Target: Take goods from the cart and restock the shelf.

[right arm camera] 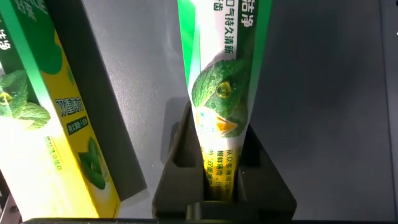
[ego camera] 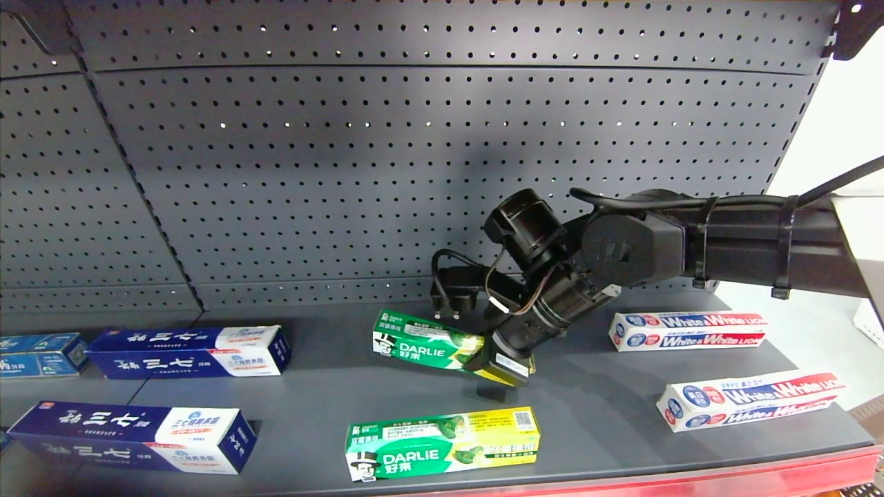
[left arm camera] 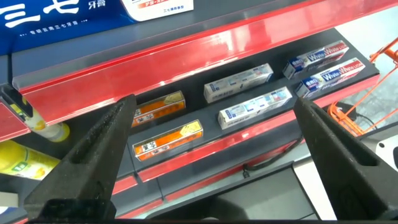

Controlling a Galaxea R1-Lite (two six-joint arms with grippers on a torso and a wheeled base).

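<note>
The right pincer [ego camera: 510, 366] pinches a green toothpaste box [ego camera: 421, 344] by its yellow end. In the right wrist view the fingers [right arm camera: 186, 155] press both narrow sides of the carton's tip.

The box lies aslant on the shelf [ego camera: 608, 414], near the perforated back panel, its far end tilted up off the board. The gripped end looks lower, though I cannot tell this for sure. A second green box [ego camera: 442, 445] lies nearer the shelf's front edge, apart from the held one. Blue boxes [ego camera: 190, 351] lie to the left and white-and-red boxes [ego camera: 687, 330] to the right.

The carton is probably light, a thin card sleeve around a tube. It would be stiff along its length but easy to crush across its faces, and its glossy print is likely slippery. Held at one end, it can swing or droop. A grip nearer the middle, across the narrow sides, would carry it more steadily, with only modest squeeze.

The left pincer [left arm camera: 214, 106] is spread wide with nothing in it, hanging over lower shelves that carry more boxes [left arm camera: 249, 78].
</note>
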